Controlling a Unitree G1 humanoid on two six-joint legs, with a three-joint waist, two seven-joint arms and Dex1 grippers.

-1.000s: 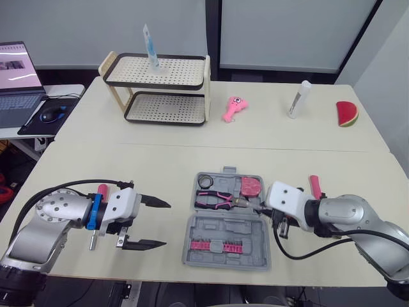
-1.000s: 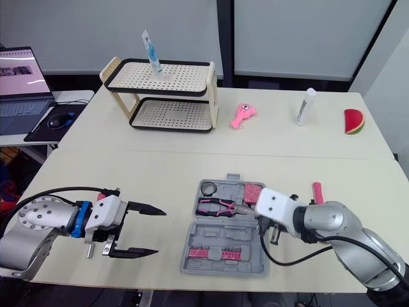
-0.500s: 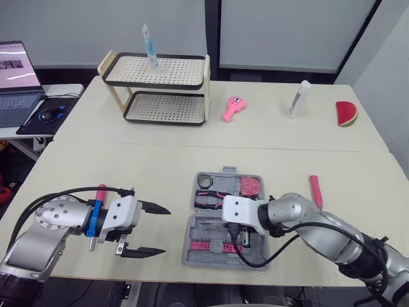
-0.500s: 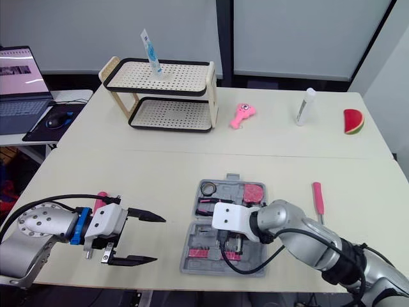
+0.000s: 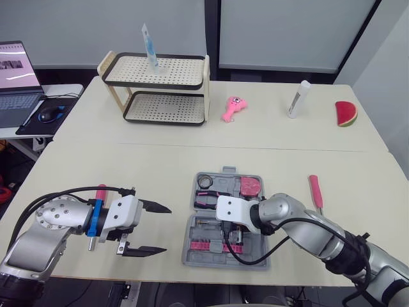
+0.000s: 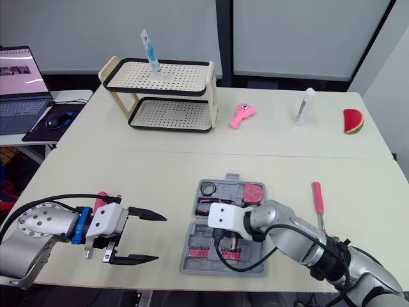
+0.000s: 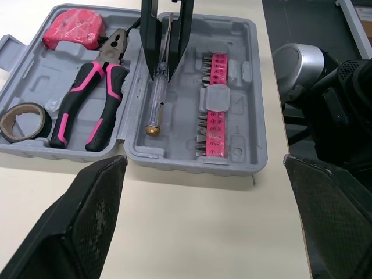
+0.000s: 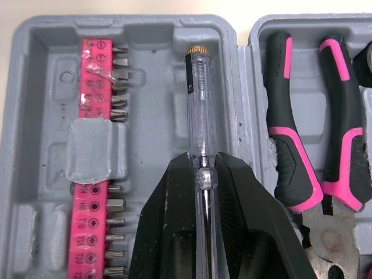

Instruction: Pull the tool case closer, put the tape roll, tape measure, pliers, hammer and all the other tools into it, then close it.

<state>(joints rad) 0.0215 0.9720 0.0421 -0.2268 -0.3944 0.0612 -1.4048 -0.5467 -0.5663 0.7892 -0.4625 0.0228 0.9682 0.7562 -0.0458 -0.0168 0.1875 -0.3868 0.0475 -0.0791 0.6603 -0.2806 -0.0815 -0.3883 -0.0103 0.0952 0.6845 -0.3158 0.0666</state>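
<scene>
- The open tool case [image 7: 174, 163] lies at the near middle of the table [image 5: 128, 166].
- In its far half lie the tape roll [image 7: 22, 121], pliers [image 7: 93, 96] and tape measure [image 7: 71, 26], left to right.
- In its near half, the test pen [image 7: 157, 99] lies behind the bit strip [image 7: 217, 104], with the right pincer [image 8: 202, 168] clamped astride it.
- The left pincer [image 5: 167, 229] hangs left of the case.
- 1 screwdriver [image 5: 314, 192] lies on the table to the right of the case.
- Far back stand a rack [image 5: 156, 80], toy [image 5: 232, 107], tube [image 5: 298, 99] and fruit slice [image 5: 346, 113], left to right.

It looks like an office or lab room — a laptop [image 5: 14, 77] and mouse [image 5: 49, 114] lie on a side desk [image 5: 67, 90], and pale counters [image 5: 153, 160] face grey window panels [image 5: 281, 32].
</scene>
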